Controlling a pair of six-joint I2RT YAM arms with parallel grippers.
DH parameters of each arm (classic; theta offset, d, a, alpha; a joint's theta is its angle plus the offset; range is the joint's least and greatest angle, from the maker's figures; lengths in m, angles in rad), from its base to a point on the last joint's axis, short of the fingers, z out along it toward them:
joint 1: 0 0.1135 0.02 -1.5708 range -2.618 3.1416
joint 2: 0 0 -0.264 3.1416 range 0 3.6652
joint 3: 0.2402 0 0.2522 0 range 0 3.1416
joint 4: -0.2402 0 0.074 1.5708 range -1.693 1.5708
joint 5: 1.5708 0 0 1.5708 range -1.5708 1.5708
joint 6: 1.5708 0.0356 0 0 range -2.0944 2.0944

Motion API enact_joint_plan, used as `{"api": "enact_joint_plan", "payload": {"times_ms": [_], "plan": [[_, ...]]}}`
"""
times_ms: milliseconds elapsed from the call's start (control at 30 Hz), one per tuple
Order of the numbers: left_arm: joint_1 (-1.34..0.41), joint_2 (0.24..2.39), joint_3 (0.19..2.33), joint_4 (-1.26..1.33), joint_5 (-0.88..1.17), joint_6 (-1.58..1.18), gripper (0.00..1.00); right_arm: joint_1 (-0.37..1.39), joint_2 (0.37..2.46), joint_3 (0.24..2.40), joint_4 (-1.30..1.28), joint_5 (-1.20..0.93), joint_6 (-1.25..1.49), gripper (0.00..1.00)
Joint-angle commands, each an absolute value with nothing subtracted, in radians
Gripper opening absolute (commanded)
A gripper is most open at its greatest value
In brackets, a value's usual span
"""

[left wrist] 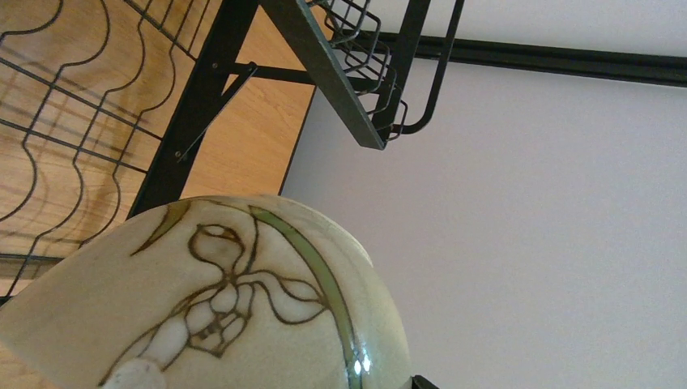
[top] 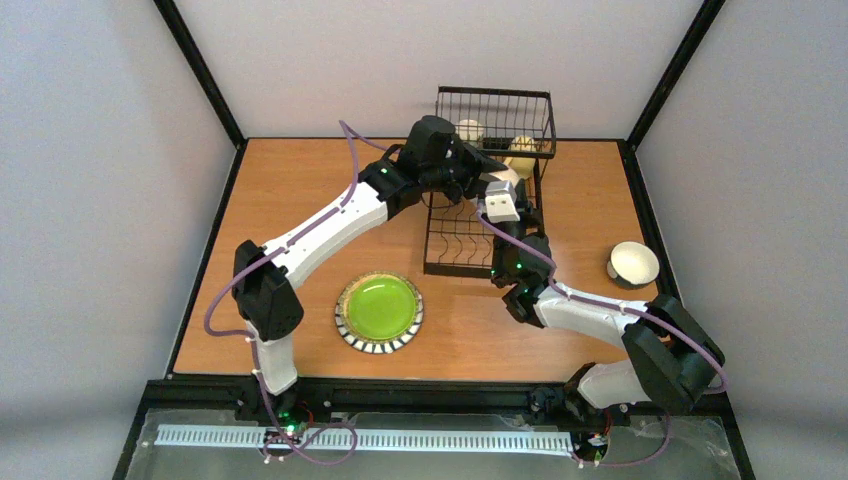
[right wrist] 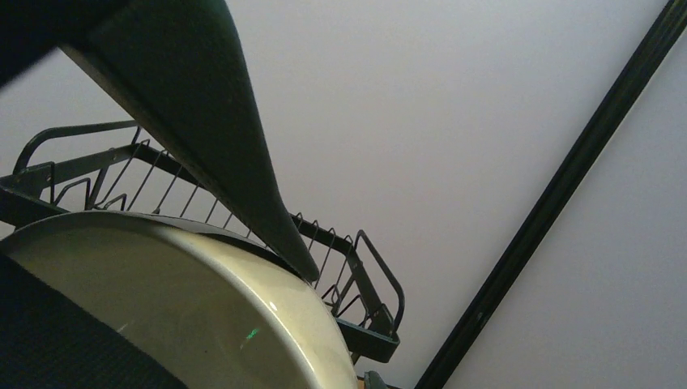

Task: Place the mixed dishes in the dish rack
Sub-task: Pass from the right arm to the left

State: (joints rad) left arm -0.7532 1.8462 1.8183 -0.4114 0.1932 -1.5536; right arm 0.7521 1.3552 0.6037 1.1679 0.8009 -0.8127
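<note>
A cream bowl [left wrist: 227, 308] with a brown flower drawing fills the bottom of the left wrist view. It hangs over the black wire dish rack [top: 462, 243]. My right gripper [right wrist: 243, 316] is shut on this bowl's rim [right wrist: 202, 275], with one dark finger [right wrist: 243, 162] lying over the outside. My left gripper [top: 478, 172] is right against the bowl [top: 507, 177], and its fingers are out of sight. Two cream dishes [top: 468, 130] [top: 522, 150] sit below the raised basket tier [top: 495, 100]. The lime-green plate [top: 379, 312] with a striped rim lies on the table.
Another cream-white bowl [top: 633, 264] stands on the table at the right. Both arms cross above the rack's slotted base. Black frame rails [top: 205, 70] and grey walls border the wooden table [top: 300, 190].
</note>
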Motion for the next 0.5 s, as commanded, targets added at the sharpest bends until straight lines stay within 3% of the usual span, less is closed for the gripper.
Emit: {"api": "enact_joint_plan", "payload": {"times_ms": [0, 333, 467], "plan": [[-0.751, 1.9, 1.909, -0.349, 0.176, -1.569, 0.9, 0.764, 1.337, 0.624, 1.658, 0.734, -0.826, 0.02], [-0.763, 1.929, 1.922, -0.303, 0.184, -1.577, 0.73, 0.77, 1.339, 0.62, 1.652, 0.73, -0.826, 0.02], [-0.77, 1.931, 1.921, -0.287, 0.182, -1.574, 0.59, 0.77, 1.34, 0.618, 1.648, 0.732, -0.822, 0.02]]}}
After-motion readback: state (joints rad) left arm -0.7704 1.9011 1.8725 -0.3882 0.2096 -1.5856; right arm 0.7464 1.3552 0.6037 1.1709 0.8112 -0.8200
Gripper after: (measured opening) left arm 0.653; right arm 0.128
